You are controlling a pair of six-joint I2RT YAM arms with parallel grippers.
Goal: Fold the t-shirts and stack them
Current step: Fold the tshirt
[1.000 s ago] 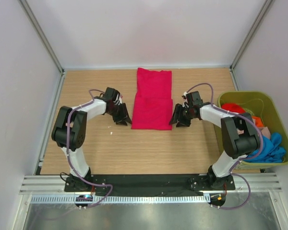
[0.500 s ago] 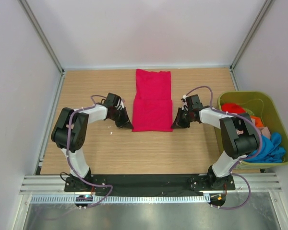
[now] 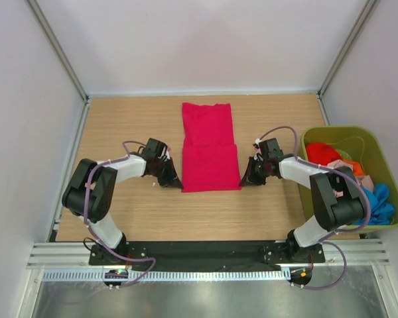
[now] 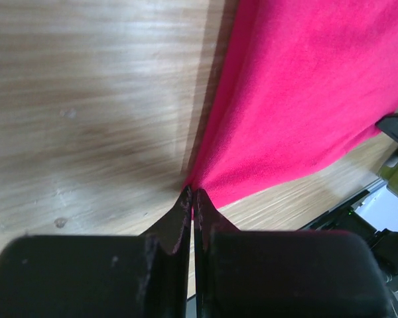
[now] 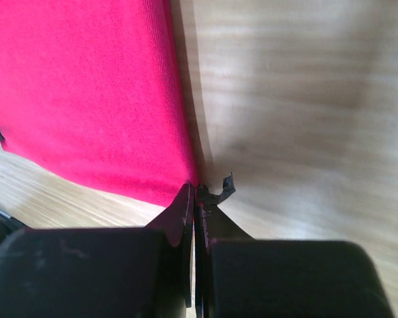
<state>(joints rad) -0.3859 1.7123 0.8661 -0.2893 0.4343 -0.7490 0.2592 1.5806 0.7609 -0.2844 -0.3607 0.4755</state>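
As left hand (image 4: 191, 199) and right hand (image 5: 196, 192) pinch crimson t-shirt (image 3: 209, 159) corners | tub (image 3: 345, 130) part-hidden

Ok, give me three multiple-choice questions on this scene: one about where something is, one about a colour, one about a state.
1. Where does the olive-green tub stand?
A. at the right edge of the table
B. between the two arms
C. at the far left corner

2. What colour is the t-shirt lying on the table?
A. blue
B. beige-pink
C. crimson red

3. What state is the left gripper in?
A. wide open above the cloth
B. shut on the t-shirt's near corner
C. reaching into the tub

Answers:
1 A: the top view shows the tub at the right edge of the wood.
2 C: only crimson cloth lies on the wood.
3 B: the left wrist view shows closed fingers pinching the cloth's corner.
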